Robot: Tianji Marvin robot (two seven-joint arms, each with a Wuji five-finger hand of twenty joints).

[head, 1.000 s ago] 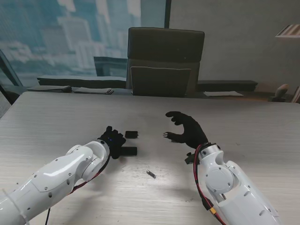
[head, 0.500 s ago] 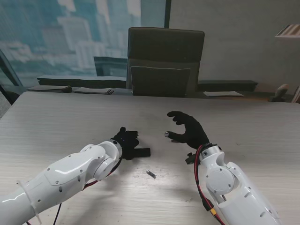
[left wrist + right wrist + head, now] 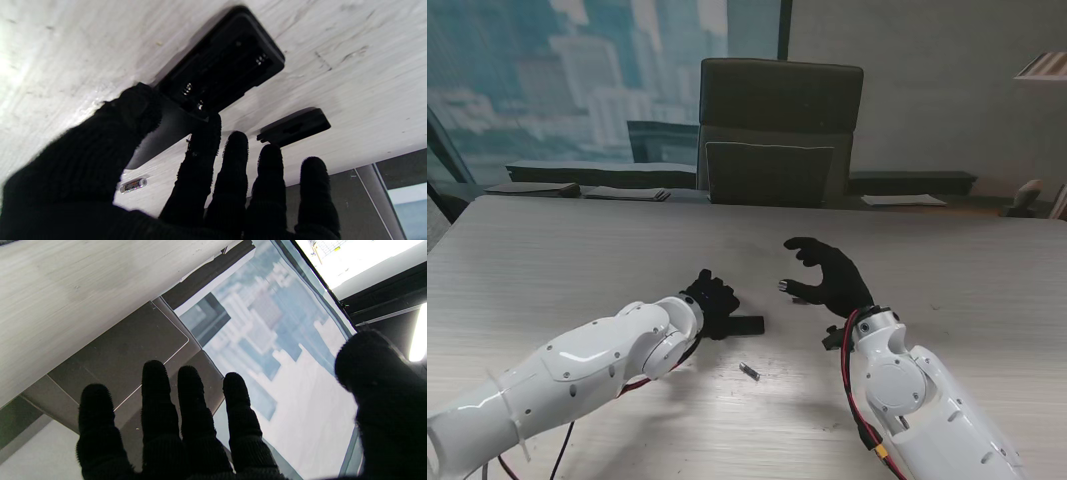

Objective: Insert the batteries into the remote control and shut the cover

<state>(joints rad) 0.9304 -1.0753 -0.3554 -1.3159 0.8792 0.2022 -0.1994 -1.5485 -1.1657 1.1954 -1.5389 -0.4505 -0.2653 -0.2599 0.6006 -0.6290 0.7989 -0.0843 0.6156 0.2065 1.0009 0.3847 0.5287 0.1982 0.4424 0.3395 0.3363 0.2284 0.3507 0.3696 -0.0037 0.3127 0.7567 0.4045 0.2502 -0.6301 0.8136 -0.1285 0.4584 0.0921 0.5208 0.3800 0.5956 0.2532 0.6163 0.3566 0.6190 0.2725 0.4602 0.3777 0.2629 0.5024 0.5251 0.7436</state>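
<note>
The remote control (image 3: 217,73) lies on the surface (image 3: 577,250) near the middle, its back up and its battery bay open and empty, springs showing. The left hand (image 3: 160,173) pinches its middle between thumb and forefinger, the other fingers spread past it. The loose cover (image 3: 295,126) lies just beside the remote, and one battery (image 3: 748,371) rests on the surface nearer to me, apart from both. The right hand (image 3: 827,278) hovers off the surface, fingers curled; something small and pale seems to sit at its fingertips, perhaps the second battery, but I cannot tell. The grip looks shallow, so a push into the springs may tip or slide the remote. The battery on the surface is round and may roll when touched. A battery set the wrong way round would not seat.
</note>
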